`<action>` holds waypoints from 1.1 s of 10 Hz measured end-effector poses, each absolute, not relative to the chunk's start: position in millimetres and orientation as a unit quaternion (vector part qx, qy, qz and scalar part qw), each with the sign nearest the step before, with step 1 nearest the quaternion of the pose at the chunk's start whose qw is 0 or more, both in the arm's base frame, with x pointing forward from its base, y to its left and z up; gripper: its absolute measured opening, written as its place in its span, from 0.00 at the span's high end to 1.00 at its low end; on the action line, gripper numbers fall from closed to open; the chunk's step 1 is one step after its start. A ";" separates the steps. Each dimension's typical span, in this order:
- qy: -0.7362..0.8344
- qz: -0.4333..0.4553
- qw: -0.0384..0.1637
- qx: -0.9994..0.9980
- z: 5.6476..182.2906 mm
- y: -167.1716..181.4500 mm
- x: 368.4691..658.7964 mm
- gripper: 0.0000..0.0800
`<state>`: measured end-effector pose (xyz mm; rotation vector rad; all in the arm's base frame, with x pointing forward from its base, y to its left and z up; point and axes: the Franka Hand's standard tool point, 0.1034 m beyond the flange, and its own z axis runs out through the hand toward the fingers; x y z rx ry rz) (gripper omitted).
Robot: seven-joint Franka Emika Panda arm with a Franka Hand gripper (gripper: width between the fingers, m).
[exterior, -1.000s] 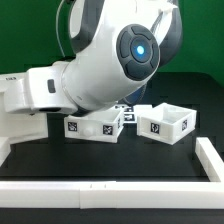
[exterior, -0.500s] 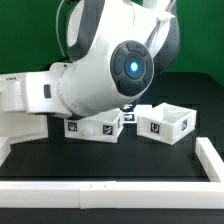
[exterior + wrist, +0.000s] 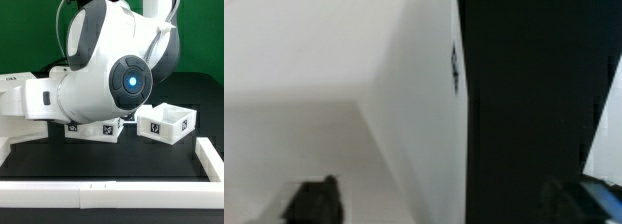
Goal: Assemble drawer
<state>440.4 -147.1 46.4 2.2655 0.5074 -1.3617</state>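
Observation:
Two small white trays with square tags stand on the black table in the exterior view. One tray (image 3: 166, 123) is in full sight, the other (image 3: 97, 128) is half hidden behind my arm. The large white case (image 3: 18, 98) sits at the exterior view's left, mostly covered by the arm. My gripper is hidden in the exterior view. In the wrist view my gripper (image 3: 445, 205) is open. One dark fingertip (image 3: 310, 200) is over a white case wall (image 3: 349, 90). The other (image 3: 580, 202) is over the black table, so the wall's edge lies between the jaws.
A long low white border rail (image 3: 110, 189) runs along the front of the table. Another rail (image 3: 211, 158) runs along the exterior view's right. My arm's large white body (image 3: 110, 70) fills the middle of the exterior view.
My arm has sunk lower: its blue-lit joint has moved down and slightly to the exterior view's left. The trays have not moved.

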 end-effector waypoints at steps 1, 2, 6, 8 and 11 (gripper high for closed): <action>0.184 -0.493 0.223 0.820 46.3 -147.0 440.4 0.56; 0.184 -0.493 0.223 0.820 46.3 -146.9 440.4 0.56; 0.185 -0.493 0.223 0.820 46.1 -146.5 440.5 0.96; 0.193 -0.489 0.222 0.821 51.6 -141.4 444.3 0.96; 0.171 -0.501 0.201 0.824 107.5 -129.4 454.9 0.96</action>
